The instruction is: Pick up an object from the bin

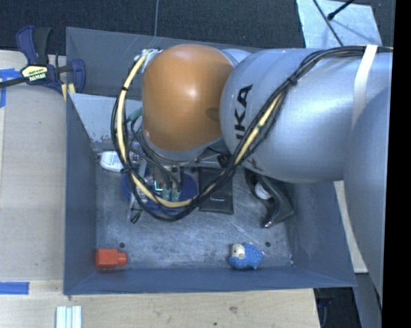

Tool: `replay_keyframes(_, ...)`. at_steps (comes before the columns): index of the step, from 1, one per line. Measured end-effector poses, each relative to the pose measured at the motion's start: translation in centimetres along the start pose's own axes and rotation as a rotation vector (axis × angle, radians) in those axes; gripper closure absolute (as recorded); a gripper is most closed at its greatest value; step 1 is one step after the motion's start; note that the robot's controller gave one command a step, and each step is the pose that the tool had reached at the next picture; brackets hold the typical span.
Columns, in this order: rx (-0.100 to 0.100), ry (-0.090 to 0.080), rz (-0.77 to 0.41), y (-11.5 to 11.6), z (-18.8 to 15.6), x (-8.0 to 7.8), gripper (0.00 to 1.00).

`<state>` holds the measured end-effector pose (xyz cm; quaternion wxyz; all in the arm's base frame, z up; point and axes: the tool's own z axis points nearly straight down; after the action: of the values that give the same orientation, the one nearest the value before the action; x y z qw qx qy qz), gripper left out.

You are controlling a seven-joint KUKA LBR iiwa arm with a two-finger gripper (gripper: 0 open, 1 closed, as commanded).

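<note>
Pincer point(150, 195) in bin point(78, 209), red block point(110, 258), blue toy point(245, 257)

The rounded orange plastic cover point(184, 98) on the wrist hides most of the gripper point(162, 184). Beneath it a dark blue thing point(138, 188) is half covered by cables, and its shape is unclear. The flat black square object point(216, 189) and the small white object point(111, 162) are partly covered. The grey arm point(310, 110) hides the far right corner of the grey metal bin point(78, 209).
</note>
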<state>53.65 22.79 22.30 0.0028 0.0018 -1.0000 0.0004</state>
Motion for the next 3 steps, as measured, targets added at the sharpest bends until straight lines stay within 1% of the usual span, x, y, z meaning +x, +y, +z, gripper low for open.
replay_keyframes(1, 0.001, -0.006, -0.192, -2.7, 9.7, -7.5, 0.00)
replay_keyframes(2, 0.000, -0.003, -0.219, -6.3, 15.5, -8.2, 0.00)
replay_keyframes(3, -0.003, -0.014, -0.220, -6.0, 14.9, -8.5, 1.00)
